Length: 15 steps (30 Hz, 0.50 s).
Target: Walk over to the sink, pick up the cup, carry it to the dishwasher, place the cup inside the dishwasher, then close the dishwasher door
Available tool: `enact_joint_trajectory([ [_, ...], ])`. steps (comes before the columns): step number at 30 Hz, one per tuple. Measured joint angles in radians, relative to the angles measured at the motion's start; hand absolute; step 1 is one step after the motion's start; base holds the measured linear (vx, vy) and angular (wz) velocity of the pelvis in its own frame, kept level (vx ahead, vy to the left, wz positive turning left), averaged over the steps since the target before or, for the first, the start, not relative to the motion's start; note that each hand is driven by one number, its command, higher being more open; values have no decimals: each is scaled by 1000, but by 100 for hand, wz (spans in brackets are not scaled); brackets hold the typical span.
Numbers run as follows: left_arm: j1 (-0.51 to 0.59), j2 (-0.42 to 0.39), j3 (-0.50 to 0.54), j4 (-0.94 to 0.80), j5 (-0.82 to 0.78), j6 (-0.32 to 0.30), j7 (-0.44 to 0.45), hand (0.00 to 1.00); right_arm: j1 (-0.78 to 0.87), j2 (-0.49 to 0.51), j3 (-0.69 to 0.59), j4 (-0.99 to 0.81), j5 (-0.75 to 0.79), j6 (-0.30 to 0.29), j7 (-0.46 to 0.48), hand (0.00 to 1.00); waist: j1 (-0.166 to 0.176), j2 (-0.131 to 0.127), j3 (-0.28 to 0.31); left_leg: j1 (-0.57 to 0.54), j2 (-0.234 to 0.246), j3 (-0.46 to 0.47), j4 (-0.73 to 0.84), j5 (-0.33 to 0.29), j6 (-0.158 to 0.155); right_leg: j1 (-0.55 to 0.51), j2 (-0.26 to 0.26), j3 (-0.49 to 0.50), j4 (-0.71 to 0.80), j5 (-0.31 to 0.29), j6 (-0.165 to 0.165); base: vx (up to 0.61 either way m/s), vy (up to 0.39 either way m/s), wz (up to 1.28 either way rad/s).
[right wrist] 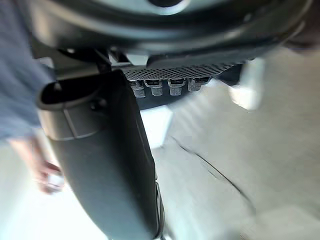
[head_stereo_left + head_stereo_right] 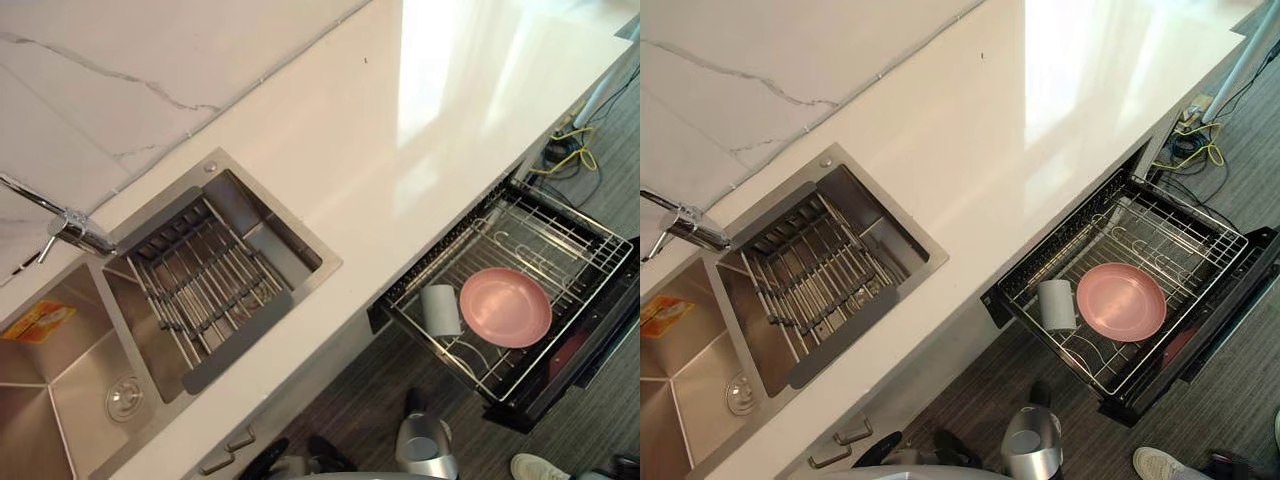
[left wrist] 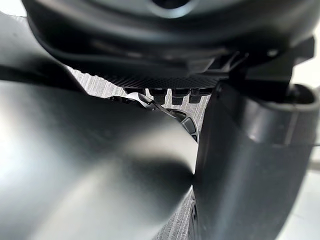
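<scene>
One step left: the cup already sits in the pulled-out wire rack, apparently on its side, just beside a pink plate. By my judgement only closing the dishwasher door is left to do.
Left hand: nothing shows in my grasp; it is fully open.
Right hand: likewise nothing held that I can see, and it is fully open.
Next move: I would need to face the dishwasher, bring a hand to the dark front panel and push rack and door in together, squarely, so the rack does not jam.
Around: the white counter runs above the dishwasher. The sink is well apart to my left, with a slatted drainer across it and a tap behind.
In the way: a person's shoe is on the floor near the open door, and a person's hand shows past my right hand. Yellow cables lie beyond the counter's end.
</scene>
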Motion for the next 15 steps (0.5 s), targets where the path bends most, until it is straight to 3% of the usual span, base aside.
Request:
enact_joint_trajectory([
  [1, -6, -5, -12, 1, 6, -11, 0, 100, -1, 2, 69, 0, 31, 32, 48, 100, 18, 7, -5, -2, -3, -6, -11, 1, 1, 0, -1, -13, 0, 0, 0, -65, 35, 30],
  [4, -11, -9, -15, -5, 23, -25, -1, 100, 15, -12, 130, -1, 43, 53, 115, 100, 43, 12, -9, -17, -12, -55, -27, 14, 9, 18, -11, -59, -4, 3, 4, -59, 19, 46],
  [8, -13, -9, -36, -9, 44, -47, -6, 100, 10, -74, 211, 34, 43, 82, 143, 100, 50, 2, -13, -20, -31, -95, -72, 62, 13, 42, -11, -106, -40, 24, 8, -70, -7, 33],
  [10, -12, -10, -53, -21, 63, -57, -6, 100, -3, -118, 253, 104, 51, 133, 165, 100, 72, -1, -27, -24, -35, -126, -92, 92, 9, 67, -4, -142, -75, 41, 6, -80, -24, 38],
  [15, -8, -7, -67, -37, 101, -80, -4, 100, -71, -192, 292, 203, 51, 197, 187, 100, 106, -18, -47, -32, -35, -207, -120, 128, 7, 111, 10, -219, -110, 55, 2, -85, -19, 44],
])
